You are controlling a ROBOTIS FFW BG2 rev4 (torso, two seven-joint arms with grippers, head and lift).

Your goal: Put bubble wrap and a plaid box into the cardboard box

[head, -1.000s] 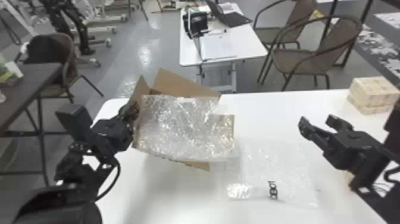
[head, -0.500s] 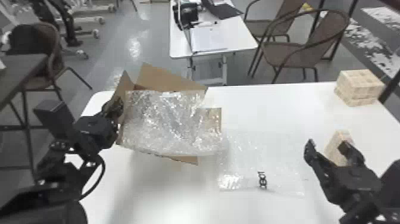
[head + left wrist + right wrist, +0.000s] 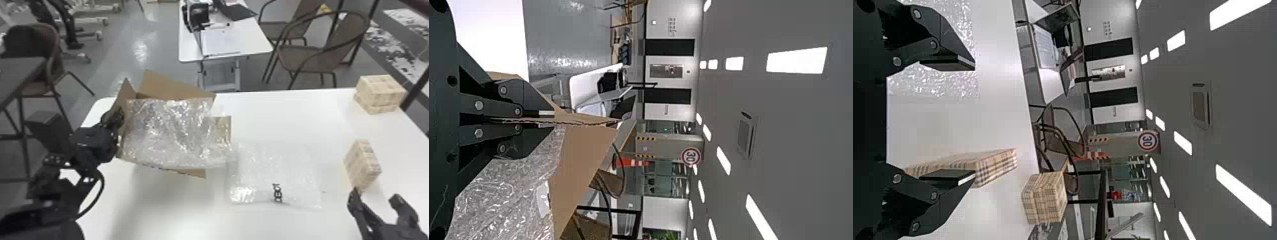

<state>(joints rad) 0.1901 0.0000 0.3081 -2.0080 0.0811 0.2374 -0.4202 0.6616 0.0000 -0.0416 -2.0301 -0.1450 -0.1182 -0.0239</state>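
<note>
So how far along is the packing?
Partly done, I'd say. One sheet of bubble wrap lies across the open cardboard box; how deep it sits, I can't tell. In hand: the left gripper pinches a cardboard edge. Right gripper is open and empty. Left: a plaid box, with the near one and far one both on the table, and probably the flat loose sheet.

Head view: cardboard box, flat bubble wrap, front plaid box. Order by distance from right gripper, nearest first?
1. Front plaid box: just beyond the right gripper.
2. Flat bubble wrap: on the table, to that gripper's left.
3. Cardboard box: farther left, past the flat wrap.
</note>
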